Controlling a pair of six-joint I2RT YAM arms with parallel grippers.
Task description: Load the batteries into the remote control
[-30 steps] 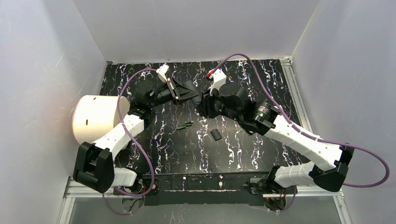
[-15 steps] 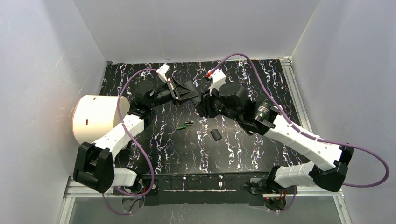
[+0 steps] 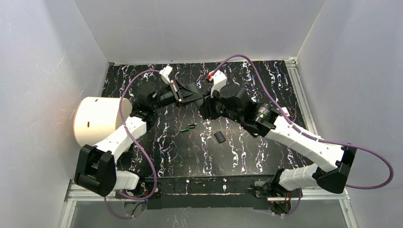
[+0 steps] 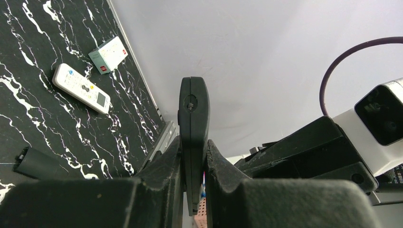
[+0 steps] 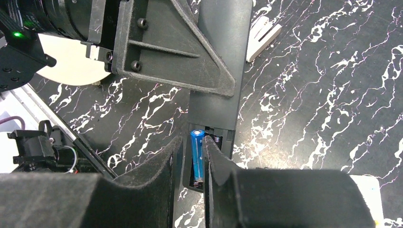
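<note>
The left gripper [image 4: 194, 156] is clamped on the black remote [image 5: 223, 57], pinching its broad front and back faces and holding it in the air above the table [image 3: 247, 152] toward the back, with the open battery bay [image 5: 217, 137] turned to face the other arm; that leaves the bay free and steady for loading. The right gripper [image 5: 194, 147] is part open at the blue battery [image 5: 197, 156], not gripping it yet; the battery lies lengthwise with the bay, its lower part already between the bay walls and its upper end near the spring contacts. Judging from this, the cell is at the seating step and needs a push down against a spring; a slight tilt could make it pop out. The green battery [image 3: 184, 129] and the black battery [image 3: 192, 126] lie side by side on the table between the arms, with a small dark piece [image 3: 219, 137], probably the bay cover, nearby
</note>
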